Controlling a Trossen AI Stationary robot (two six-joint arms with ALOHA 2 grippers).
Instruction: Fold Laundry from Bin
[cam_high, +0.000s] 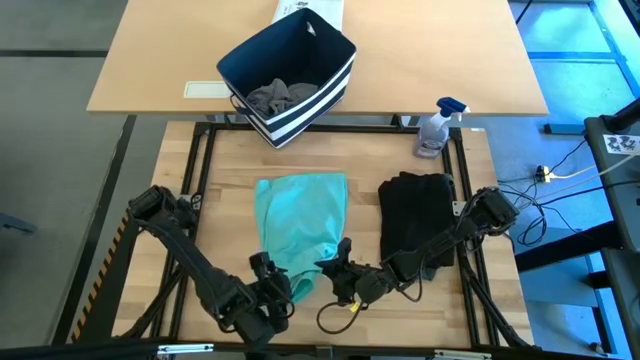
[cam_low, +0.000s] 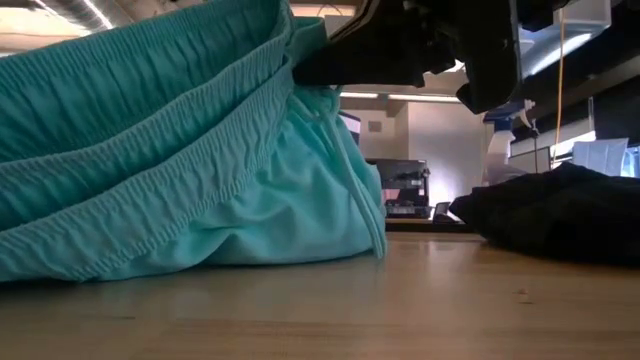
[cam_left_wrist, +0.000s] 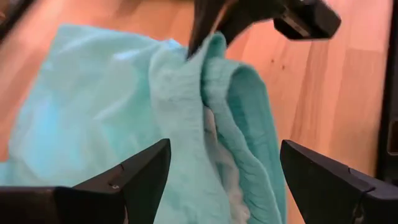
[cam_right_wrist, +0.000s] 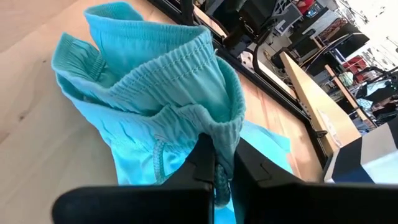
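Right gripper (cam_right_wrist: 214, 163) jaws clamped on teal piece (cam_high: 298, 222) waistband, lower centre. Left gripper (cam_left_wrist: 224, 168) jaws apart: close them on near hem, then fold evenly.

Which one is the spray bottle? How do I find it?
Look at the pale desk holding the navy striped bin. Follow its front edge toward the right arm's side to the spray bottle, standing near the black garment. It is the only clear bottle, topped with a blue trigger.

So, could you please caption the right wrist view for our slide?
Right claw pinching the ribbed waistband of the teal garment, lifted above the wooden table.
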